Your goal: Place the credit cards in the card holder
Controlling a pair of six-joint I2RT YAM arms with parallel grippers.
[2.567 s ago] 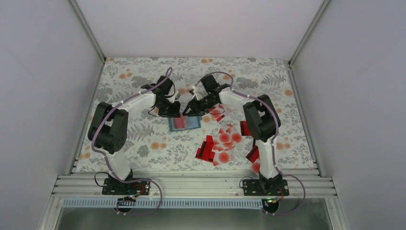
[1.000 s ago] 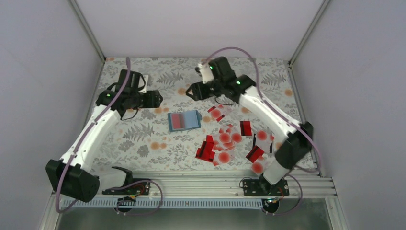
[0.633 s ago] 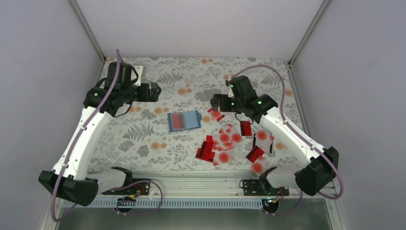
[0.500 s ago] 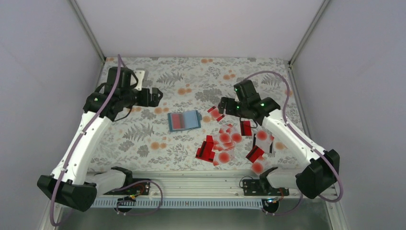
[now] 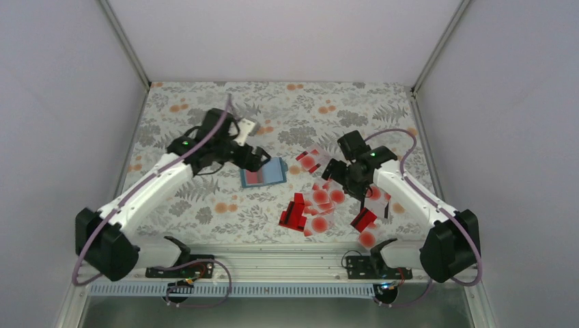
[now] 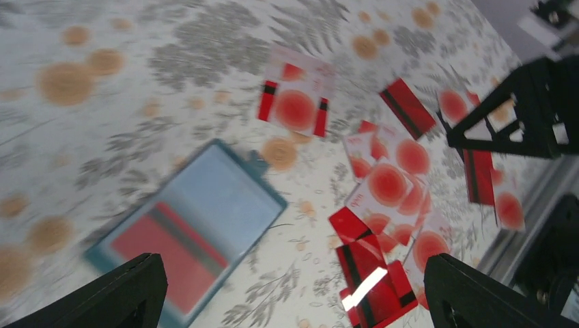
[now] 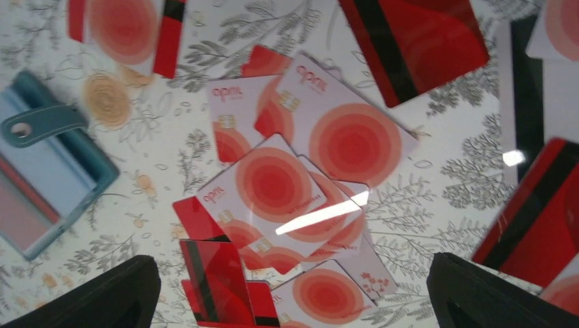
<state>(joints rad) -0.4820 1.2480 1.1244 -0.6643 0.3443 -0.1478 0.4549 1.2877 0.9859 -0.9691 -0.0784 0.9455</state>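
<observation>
Toward near edge of worktop [image 5: 205, 225], right of centre: loose scatter of credit cards [image 5: 319, 205], some solid red with black stripe, others pale with red dot, overlapping in places, all lying flat. Over far part of that scatter: right gripper [image 5: 332, 172], jaws spread wide, nothing held; in right wrist view, pale dotted cards framed between the fingers [image 7: 102, 294], contact not discernible. Mid-worktop, left of scatter: card holder [image 5: 263, 172], lying open, lighter blue inside up, one red card [image 6: 167, 249] in the half toward left edge. Over holder's far-left corner: left gripper [image 5: 258, 161], likewise wide open and empty; in left wrist view, holder between the fingertips, nearer the left one, touching neither. Farther, right of holder: outlying cards [image 5: 308, 160], pale, dotted, red at the ends, apart from main scatter.
</observation>
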